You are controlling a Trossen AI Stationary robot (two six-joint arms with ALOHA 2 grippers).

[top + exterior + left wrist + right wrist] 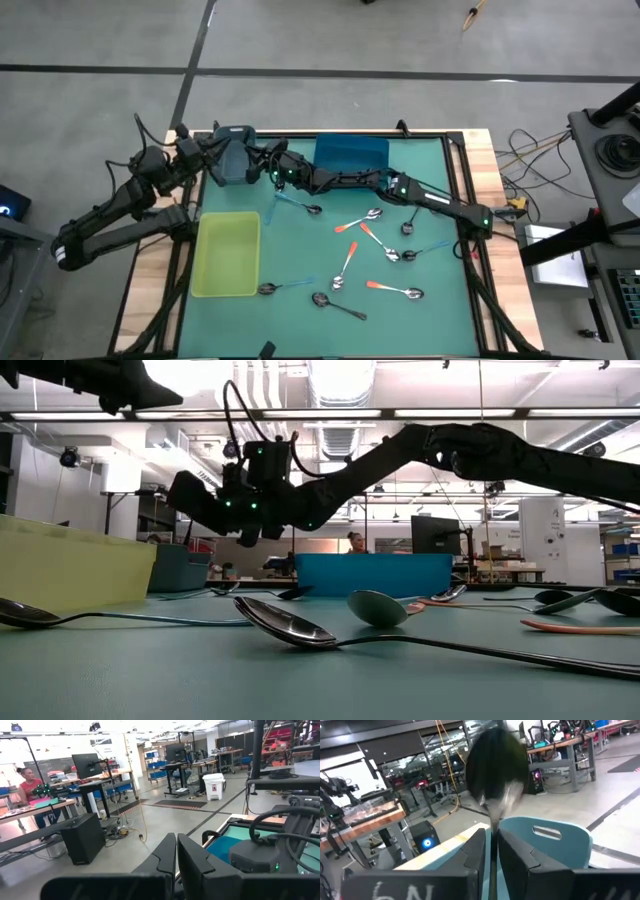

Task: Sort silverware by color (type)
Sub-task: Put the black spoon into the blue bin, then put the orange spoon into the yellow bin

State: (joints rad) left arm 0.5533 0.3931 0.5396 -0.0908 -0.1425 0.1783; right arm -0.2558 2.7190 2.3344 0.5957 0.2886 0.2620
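Nearest, loose spoons (340, 305) scattered over the bench (300, 240), not yet sorted, one just beside a green bin (226, 255). Farther back, right tool (491, 832) stretched across toward the far left corner, pinching a held spoon (497, 765) by its thin handle, dark bowl poking out past the fingertips. Just ahead of it, grey bin (555, 840), with blue bin (350, 155) alongside. Judged as the delivery step: next calls for centring over the grey bin, then spreading the fingers. Left tool (176, 837) pressed together, parked off the far left edge
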